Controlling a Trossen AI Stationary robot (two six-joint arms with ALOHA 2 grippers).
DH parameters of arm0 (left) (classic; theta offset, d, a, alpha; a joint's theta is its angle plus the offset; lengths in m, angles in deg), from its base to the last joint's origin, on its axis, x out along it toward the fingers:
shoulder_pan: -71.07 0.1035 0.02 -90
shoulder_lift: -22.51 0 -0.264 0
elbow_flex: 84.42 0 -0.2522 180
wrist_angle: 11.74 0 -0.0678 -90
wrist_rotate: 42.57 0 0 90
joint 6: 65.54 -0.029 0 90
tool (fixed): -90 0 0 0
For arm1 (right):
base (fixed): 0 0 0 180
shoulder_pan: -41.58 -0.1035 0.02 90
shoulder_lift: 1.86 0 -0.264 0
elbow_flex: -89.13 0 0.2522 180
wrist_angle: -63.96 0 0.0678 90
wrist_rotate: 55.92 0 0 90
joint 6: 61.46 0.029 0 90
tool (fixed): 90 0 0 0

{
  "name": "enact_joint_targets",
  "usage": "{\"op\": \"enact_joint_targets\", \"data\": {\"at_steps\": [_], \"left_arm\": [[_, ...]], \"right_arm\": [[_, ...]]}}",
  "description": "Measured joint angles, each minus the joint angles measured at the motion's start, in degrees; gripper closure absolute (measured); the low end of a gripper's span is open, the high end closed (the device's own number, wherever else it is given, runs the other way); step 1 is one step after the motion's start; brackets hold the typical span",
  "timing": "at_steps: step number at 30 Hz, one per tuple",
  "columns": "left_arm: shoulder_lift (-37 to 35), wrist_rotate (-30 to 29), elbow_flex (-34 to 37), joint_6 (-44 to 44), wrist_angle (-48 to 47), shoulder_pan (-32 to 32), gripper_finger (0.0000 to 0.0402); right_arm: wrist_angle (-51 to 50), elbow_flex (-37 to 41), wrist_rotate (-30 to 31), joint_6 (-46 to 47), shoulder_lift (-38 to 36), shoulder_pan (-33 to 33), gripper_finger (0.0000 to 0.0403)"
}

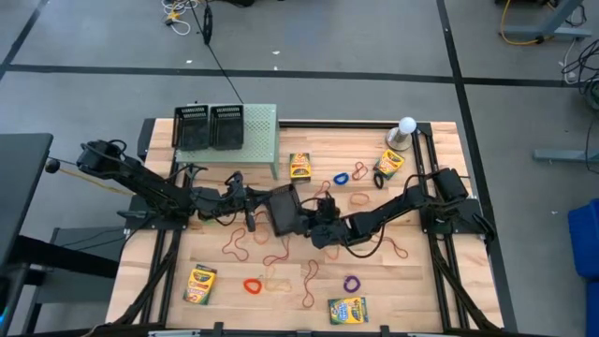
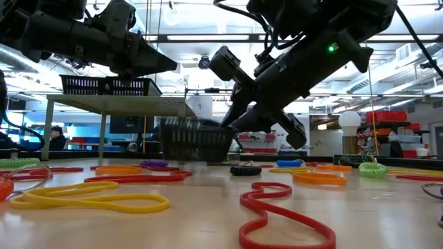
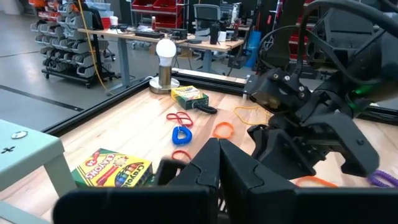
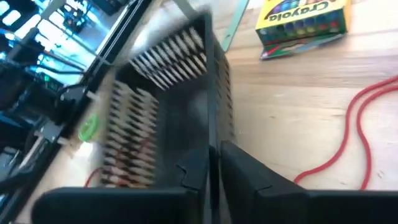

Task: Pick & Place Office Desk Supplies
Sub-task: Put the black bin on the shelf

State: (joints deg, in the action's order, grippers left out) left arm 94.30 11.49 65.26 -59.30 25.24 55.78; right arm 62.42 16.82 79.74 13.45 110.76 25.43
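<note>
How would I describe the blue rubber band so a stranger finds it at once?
Start at the white globe lamp at the wooden table's far right corner. Nearer the middle from it lies a small blue rubber band, beside a red band; it is the only blue one.

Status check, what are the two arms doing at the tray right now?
Left gripper shut beside mesh tray at table centre. Right gripper at tray's rim. Rubber bands scattered around.
</note>
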Motion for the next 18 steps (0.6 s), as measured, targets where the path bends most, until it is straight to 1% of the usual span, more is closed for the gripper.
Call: {"op": "enact_joint_targets", "data": {"at_steps": [2, 4, 8, 11, 14, 17, 18], "left_arm": [[0.0, 0.0, 0.0, 0.0, 0.0, 0.0, 0.0392], [0.0, 0.0, 0.0, 0.0, 0.0, 0.0, 0.0392], [0.0, 0.0, 0.0, 0.0, 0.0, 0.0, 0.0392], [0.0, 0.0, 0.0, 0.0, 0.1, 0.0, 0.0392], [0.0, 0.0, 0.0, 0.0, 0.0, 0.0, 0.0392], [0.0, 0.0, 0.0, 0.0, 0.0, 0.0, 0.0392], [0.0, 0.0, 0.0, 0.0, 0.1, 0.0, 0.0392]], "right_arm": [[0.0, 0.0, -1.1, -1.7, 0.0, 0.3, 0.0332], [0.0, 0.0, -3.1, -5.9, 0.0, 0.3, 0.0315], [-1.5, 0.0, -6.1, -17.8, -1.2, 0.3, 0.0281], [-5.3, 0.0, -8.4, -30.3, -4.6, 0.3, 0.0262], [-11.6, 0.0, -9.9, -42.9, -9.8, 0.3, 0.0261], [-19.0, 0.1, -8.9, -53.3, -14.9, -0.8, 0.0283], [-19.9, 0.8, -8.2, -56.3, -16.4, -1.2, 0.0294]]}}
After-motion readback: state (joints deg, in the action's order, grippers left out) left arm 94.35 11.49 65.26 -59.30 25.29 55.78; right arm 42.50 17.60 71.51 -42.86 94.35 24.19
